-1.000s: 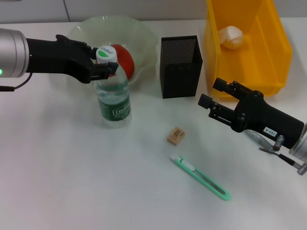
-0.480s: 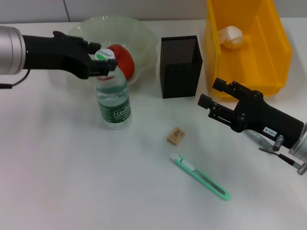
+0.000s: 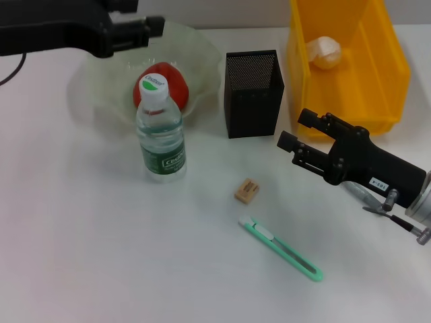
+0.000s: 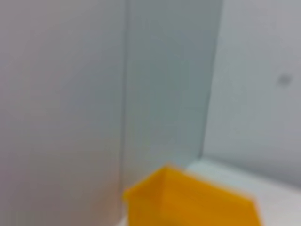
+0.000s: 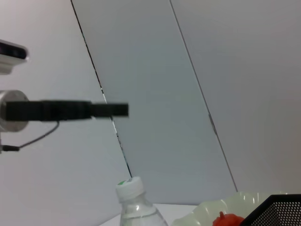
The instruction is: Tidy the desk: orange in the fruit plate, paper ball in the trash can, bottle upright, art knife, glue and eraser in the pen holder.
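The clear bottle (image 3: 161, 138) with a green-and-white cap stands upright on the desk in front of the pale green fruit plate (image 3: 202, 57), and its cap (image 5: 129, 186) also shows in the right wrist view. A red round fruit (image 3: 172, 79) lies in that plate. My left gripper (image 3: 149, 16) hovers open, above and behind the bottle, holding nothing. The paper ball (image 3: 324, 52) sits in the yellow trash bin (image 3: 390, 74). The tan eraser (image 3: 246, 190) and green art knife (image 3: 280, 247) lie on the desk in front of the black mesh pen holder (image 3: 253, 93). My right gripper (image 3: 297, 132) is open beside the holder.
A grey tube (image 3: 359, 193), possibly the glue, peeks out from under the right arm. The left wrist view shows only a wall and a corner of the yellow bin (image 4: 188, 200). White desk surface stretches left and front.
The left gripper has let go of the bottle's cap and risen up and back. The bottle now stands free and upright. The right arm has not moved.
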